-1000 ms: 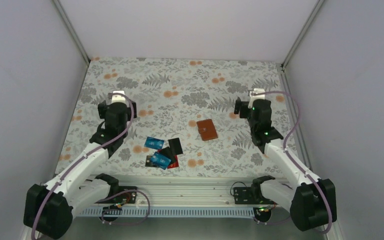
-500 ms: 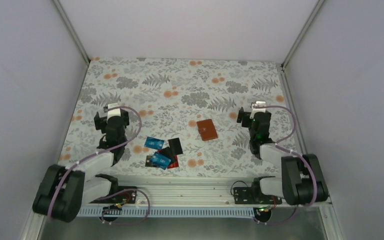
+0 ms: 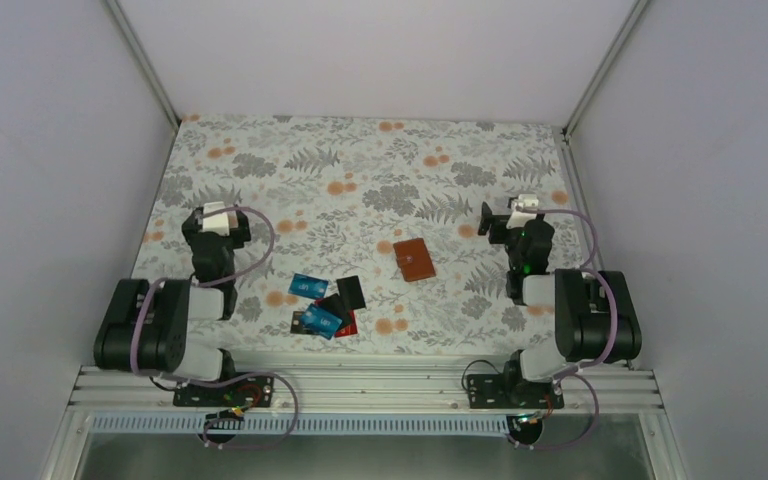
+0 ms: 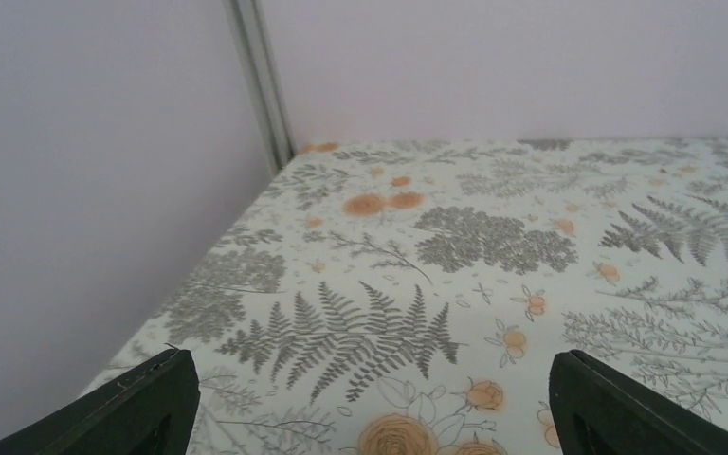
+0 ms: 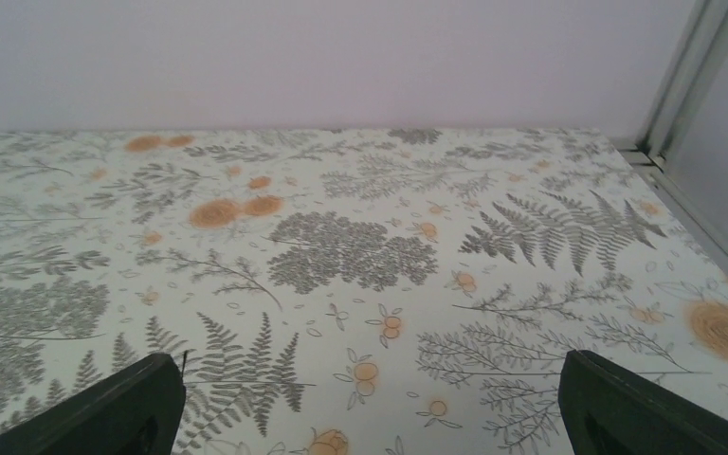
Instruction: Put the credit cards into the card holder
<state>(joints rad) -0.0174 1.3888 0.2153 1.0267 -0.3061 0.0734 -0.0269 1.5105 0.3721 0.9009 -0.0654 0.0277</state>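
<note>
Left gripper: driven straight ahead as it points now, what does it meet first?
Left gripper: no object ahead. Its wrist view shows only floral tablecloth running to the back wall. It seems angled slightly down, so likely the cloth first, but depth is unclear.

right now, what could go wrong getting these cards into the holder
1. The credit cards overlap in a flat heap, so picking one may drag its neighbours.
2. The card holder lies flat, apparently closed, and could slide when pried open.
3. The left gripper and right gripper face only tablecloth, not the cards.
</note>
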